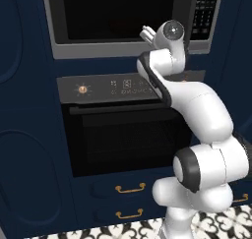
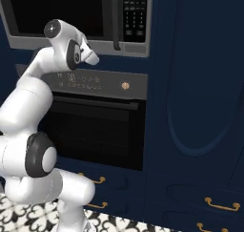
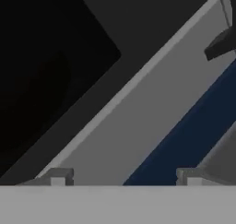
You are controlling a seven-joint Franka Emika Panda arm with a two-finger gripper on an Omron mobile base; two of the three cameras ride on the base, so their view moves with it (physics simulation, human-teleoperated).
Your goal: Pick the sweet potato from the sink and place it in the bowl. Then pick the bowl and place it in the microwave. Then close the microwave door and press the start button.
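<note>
While its two fingertips stand well apart with nothing between them, the gripper (image 3: 122, 177) hangs just before the microwave's (image 1: 133, 48) grey lower trim, a spot that suits a push on the microwave door (image 1: 118, 14) or a reach toward the keypad (image 2: 135, 14). That hand view gives dark glass above a grey frame edge and navy cabinet. From the base, both views add the oven (image 1: 118, 130) beneath, its knob (image 1: 82, 89), and drawer handles. Whether the bowl sits inside, I cannot tell.
</note>
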